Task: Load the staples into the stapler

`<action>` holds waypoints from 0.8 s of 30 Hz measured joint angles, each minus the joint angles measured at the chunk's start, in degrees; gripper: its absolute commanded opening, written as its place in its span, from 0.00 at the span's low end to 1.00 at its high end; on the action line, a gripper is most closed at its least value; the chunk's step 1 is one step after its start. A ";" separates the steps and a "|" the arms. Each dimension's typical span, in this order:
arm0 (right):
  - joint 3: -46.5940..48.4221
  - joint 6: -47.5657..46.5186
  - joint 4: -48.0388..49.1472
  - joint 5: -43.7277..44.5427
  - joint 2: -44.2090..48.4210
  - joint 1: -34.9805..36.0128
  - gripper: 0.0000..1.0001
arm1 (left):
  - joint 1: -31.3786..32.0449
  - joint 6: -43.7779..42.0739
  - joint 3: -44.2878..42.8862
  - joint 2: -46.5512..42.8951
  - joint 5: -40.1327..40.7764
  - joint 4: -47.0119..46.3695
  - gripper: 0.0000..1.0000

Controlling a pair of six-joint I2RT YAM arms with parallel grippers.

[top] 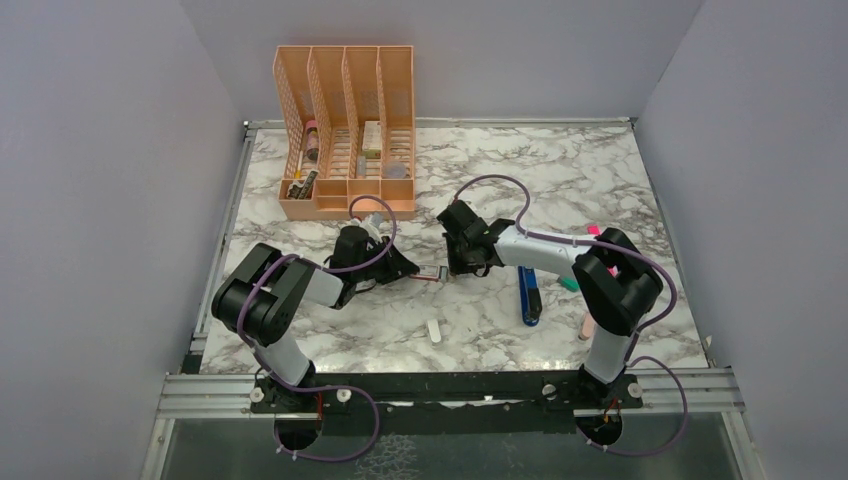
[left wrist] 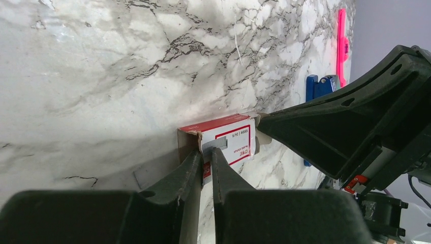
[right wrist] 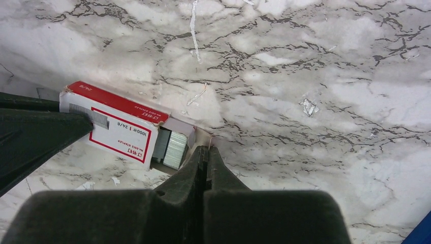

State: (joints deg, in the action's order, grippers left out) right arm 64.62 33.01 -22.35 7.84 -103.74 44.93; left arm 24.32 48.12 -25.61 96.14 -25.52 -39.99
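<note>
Working across the marble table, you have the orange desk organiser at the upper left, well apart from the action. Both arms meet at the centre of the top view so each can take one end of the same small thing. The blue stapler lies flat right of centre, near the right arm, untouched and within easy reach for later. Your left gripper is clenched on one end of the staples box, anchoring it; whether the box rests on the marble or hangs just above it, I cannot tell. Your right gripper is squeezed fully together and appears to nip the pale flap of the inner tray jutting from the box's other end. That opposed hold looks meant to slide sleeve and tray apart. A grey strip of staples shows in the tray, exposed but not yet lifted out.
</note>
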 measured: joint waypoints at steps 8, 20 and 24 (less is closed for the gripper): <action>-0.02 -0.94 1.07 -0.02 0.09 -0.17 0.01 | -2.19 -0.96 0.00 0.00 -0.72 -0.17 0.08; -0.02 -5.66 4.22 -0.57 0.81 -3.17 0.01 | -8.07 -2.86 0.00 -0.02 -1.33 -0.17 0.10; -0.02 -7.43 5.75 -1.64 0.81 -5.42 0.04 | -10.45 -3.74 0.00 -0.13 -1.31 -0.17 0.12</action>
State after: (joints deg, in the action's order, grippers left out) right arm 64.60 25.58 -16.60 6.20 -102.94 39.51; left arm 13.87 44.38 -25.61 96.01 -26.83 -40.16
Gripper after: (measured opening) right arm 0.026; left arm 0.109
